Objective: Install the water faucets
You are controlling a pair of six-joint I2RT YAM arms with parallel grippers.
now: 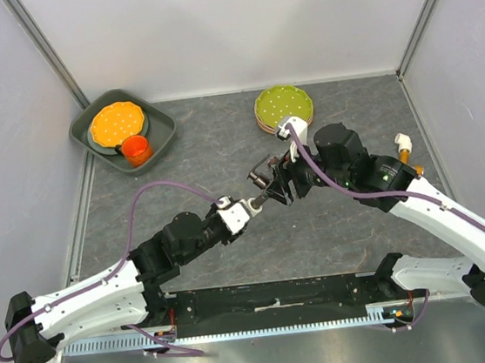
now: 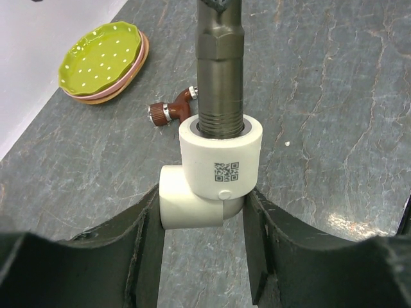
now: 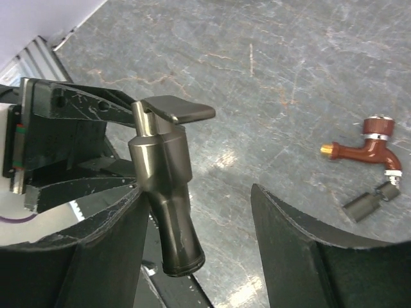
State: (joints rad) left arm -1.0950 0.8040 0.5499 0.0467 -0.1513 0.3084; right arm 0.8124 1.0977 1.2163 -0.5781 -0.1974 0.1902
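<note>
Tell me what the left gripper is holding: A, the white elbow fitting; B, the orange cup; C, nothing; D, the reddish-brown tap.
A: the left gripper pinches the white elbow fitting from both sides, with the dark grey tap standing in its upper socket.

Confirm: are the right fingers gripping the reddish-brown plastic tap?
No, the reddish-brown plastic tap lies on the grey stone-patterned table, clear of the right fingers.
</note>
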